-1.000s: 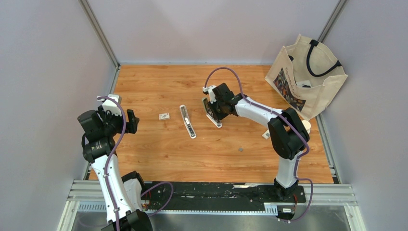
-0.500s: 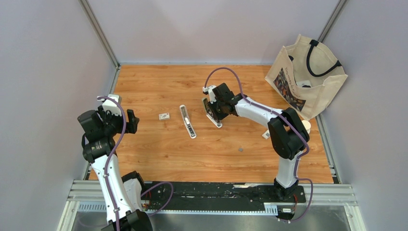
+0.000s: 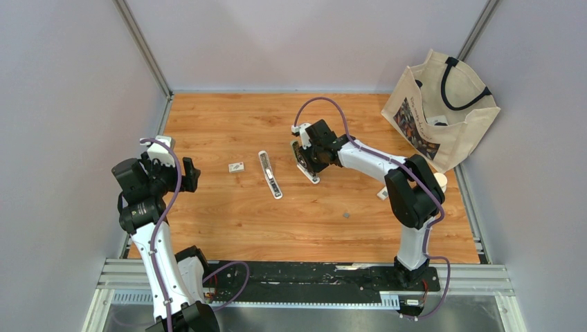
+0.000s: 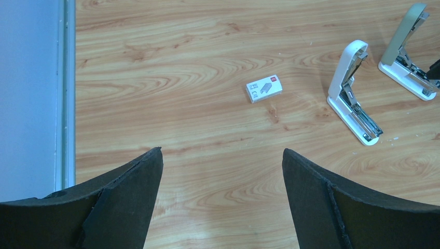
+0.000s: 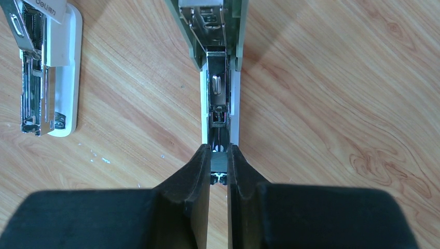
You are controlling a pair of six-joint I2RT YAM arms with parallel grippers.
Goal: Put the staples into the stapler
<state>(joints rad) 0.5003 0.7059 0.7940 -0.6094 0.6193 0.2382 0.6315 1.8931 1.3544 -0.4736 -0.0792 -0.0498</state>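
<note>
**Top external view**
- Right gripper (image 3: pixel 303 156): low over the open grey-green stapler (image 3: pixel 311 173), mid-table.
- White stapler (image 3: pixel 271 175): just to its left, with the staple box (image 3: pixel 237 166) further left.
- Left gripper (image 3: pixel 185 173): well apart, by the table's left edge.
- The staples are too small to make out from here.

**Left wrist view**
- Left gripper (image 4: pixel 222 155): jaws spread wide, nothing between them and nothing touched, with bare table (image 4: pixel 181 62) below.
- Ahead lie the staple box (image 4: pixel 264 88), the white stapler (image 4: pixel 355 104) hinged open, and the grey-green stapler (image 4: pixel 406 57) hinged open beyond it.

**Right wrist view**
- Right gripper (image 5: pixel 219 151): almost closed, its fingers (image 5: pixel 192 176) pinching the staples (image 5: pixel 218 165), a short dark-grey strip.
- The strip is in line with the magazine channel of the grey-green stapler (image 5: pixel 218 62), at the end nearest the camera.
- Whether the strip is already seated in the channel cannot be told.

**Step in hand (judged)**: insertion — the strip is being presented to the open magazine.

**Next move (judged)**: settle the strip square into the channel, part the fingers slightly, draw clear without dragging it out, then shut the cover.
</note>
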